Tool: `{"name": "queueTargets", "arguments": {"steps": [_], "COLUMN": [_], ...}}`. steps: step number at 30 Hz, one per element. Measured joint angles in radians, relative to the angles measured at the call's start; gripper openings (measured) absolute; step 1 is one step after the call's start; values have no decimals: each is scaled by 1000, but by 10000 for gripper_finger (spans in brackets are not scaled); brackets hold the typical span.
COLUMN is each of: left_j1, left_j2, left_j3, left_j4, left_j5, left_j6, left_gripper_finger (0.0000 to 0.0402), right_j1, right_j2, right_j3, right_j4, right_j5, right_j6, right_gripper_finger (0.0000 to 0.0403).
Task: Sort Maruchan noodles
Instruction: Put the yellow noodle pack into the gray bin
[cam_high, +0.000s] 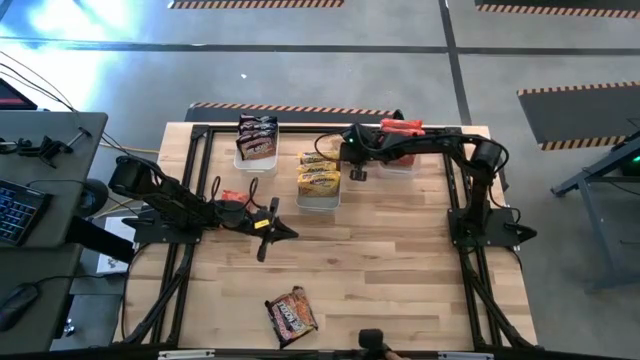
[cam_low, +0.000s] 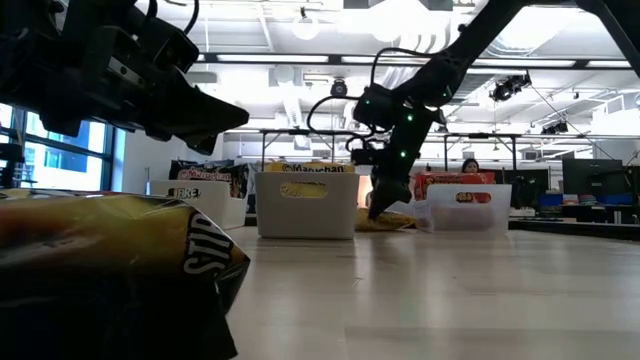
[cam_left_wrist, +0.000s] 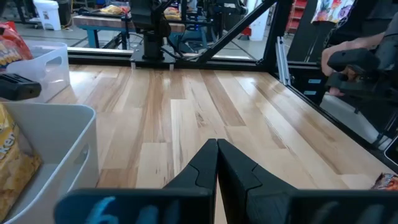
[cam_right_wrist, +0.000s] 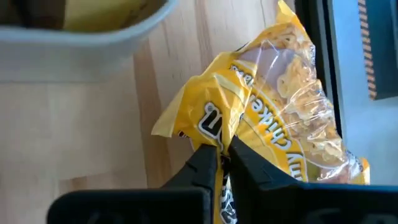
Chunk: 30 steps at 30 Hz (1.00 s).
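Pale wooden plank tabletop (cam_high: 400, 270) framed by dark rails, standing on a grey floor with hazard-striped mats; the low view shows a bright workshop with ceiling lights, benches and a person far behind.

Right gripper (cam_right_wrist: 222, 155), toward 1 o'clock from the tabletop's centre, is clamped on the folded edge of a yellow noodle packet (cam_right_wrist: 280, 118) lying on the wood just beside the middle bin (cam_high: 319, 190). Left gripper (cam_left_wrist: 217, 149), toward 9 o'clock from centre, is pressed together, holding nothing, above bare wood.

Three clear bins stand along the far edge: dark packets (cam_high: 257, 135) in the bin at 11 o'clock, yellow packets (cam_high: 319, 172) in the middle bin, red packets (cam_high: 402, 128) in the bin at 1 o'clock. One dark packet (cam_high: 290, 315) lies alone near the front edge at 6 o'clock.
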Motion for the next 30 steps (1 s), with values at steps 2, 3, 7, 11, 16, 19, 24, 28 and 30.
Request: {"name": "queueTargets", "arguments": {"steps": [2,3,7,11,16,19,24,28,30], "left_j1": [0,0,-1,-1,-2,-6,-24,-40,-48], "left_j2": [0,0,0,0,0,0,0,-1,-1], "left_j3": [0,0,0,0,0,0,0,0,0], "left_j4": [4,9,30,30,36,50,84,84,83], "left_j5": [-2,-2,-2,-3,-4,-6,-10,-39,-52], "left_j6": [0,0,0,-12,-16,-17,-10,0,0], "left_gripper_finger": [0,0,0,0,1,1,1,1,1], "right_j1": [0,0,0,0,7,25,72,131,178], "right_j2": [0,0,-4,-11,-11,-11,-11,-12,-13], "right_j3": [18,29,90,175,294,384,574,739,811], "right_j4": [-16,-21,-65,-153,-273,-364,-584,-791,-894], "right_j5": [-4,-4,-6,-6,0,36,131,144,143], "right_j6": [24,37,87,137,186,207,210,249,273], "right_gripper_finger": [8,4,2,0,0,0,0,0,0]}}
